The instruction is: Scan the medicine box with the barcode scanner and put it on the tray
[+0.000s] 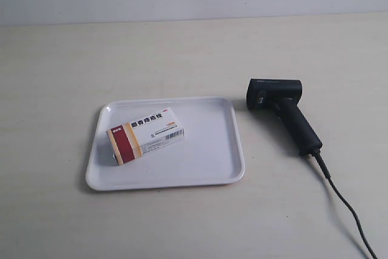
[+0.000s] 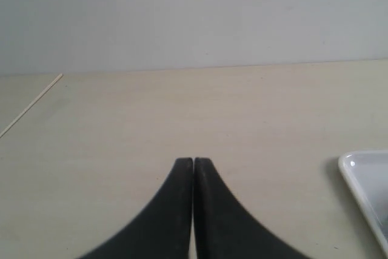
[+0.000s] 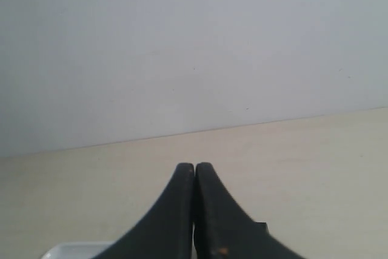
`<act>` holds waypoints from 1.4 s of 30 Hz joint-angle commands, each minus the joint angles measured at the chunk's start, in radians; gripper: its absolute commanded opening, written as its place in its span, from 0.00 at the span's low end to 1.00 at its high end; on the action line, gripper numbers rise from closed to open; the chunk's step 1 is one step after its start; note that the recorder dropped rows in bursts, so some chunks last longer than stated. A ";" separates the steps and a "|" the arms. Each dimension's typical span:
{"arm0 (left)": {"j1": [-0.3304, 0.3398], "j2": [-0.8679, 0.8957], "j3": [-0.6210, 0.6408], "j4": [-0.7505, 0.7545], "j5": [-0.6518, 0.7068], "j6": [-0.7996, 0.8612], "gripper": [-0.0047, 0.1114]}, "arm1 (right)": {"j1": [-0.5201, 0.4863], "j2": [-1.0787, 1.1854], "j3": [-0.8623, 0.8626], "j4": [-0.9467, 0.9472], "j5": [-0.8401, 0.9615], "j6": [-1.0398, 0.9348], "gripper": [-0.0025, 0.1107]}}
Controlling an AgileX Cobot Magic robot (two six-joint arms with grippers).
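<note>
A white tray (image 1: pixel 212 162) sits on a pale table (image 1: pixel 60 65), and the box (image 1: pixel 145 134) lies flat on it, angled toward the tray's left half in the exterior view, its red-and-tan end nearest the tray's left rim and its barcode face showing along one side. The scanner (image 1: pixel 282 107) lies on its side on the table just beside the tray's right rim, head nearest the tray's far corner, its cable (image 1: pixel 345 204) trailing away from the tray. Neither arm appears in the exterior view. The left gripper (image 2: pixel 193 163) has its two black fingers pressed together and holds nothing; a corner of the tray shows near it. The right gripper (image 3: pixel 194 167) is likewise closed and empty, with a sliver of tray rim showing just under it. With the box resting inside the tray and both tools clear of it, the placing looks done; whether a scan took place cannot be told from here.
</note>
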 commanded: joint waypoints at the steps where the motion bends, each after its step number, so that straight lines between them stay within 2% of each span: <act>1: 0.003 -0.007 0.000 -0.008 0.000 0.003 0.06 | 0.003 -0.005 0.004 -0.002 -0.010 0.000 0.02; 33: 0.003 -0.007 0.000 -0.008 0.000 0.005 0.06 | 0.003 -0.007 0.019 -0.026 0.027 -0.058 0.02; 35: 0.003 -0.007 0.000 -0.006 0.000 0.005 0.06 | 0.003 -0.011 0.068 -0.129 -0.003 0.014 0.02; 39: 0.003 -0.007 0.000 -0.006 0.000 0.005 0.06 | 0.003 -0.033 0.216 -0.356 -0.126 0.302 0.02; 42: 0.003 -0.007 0.000 -0.006 0.000 0.005 0.06 | 0.003 -0.049 0.295 -0.361 -0.183 0.285 0.02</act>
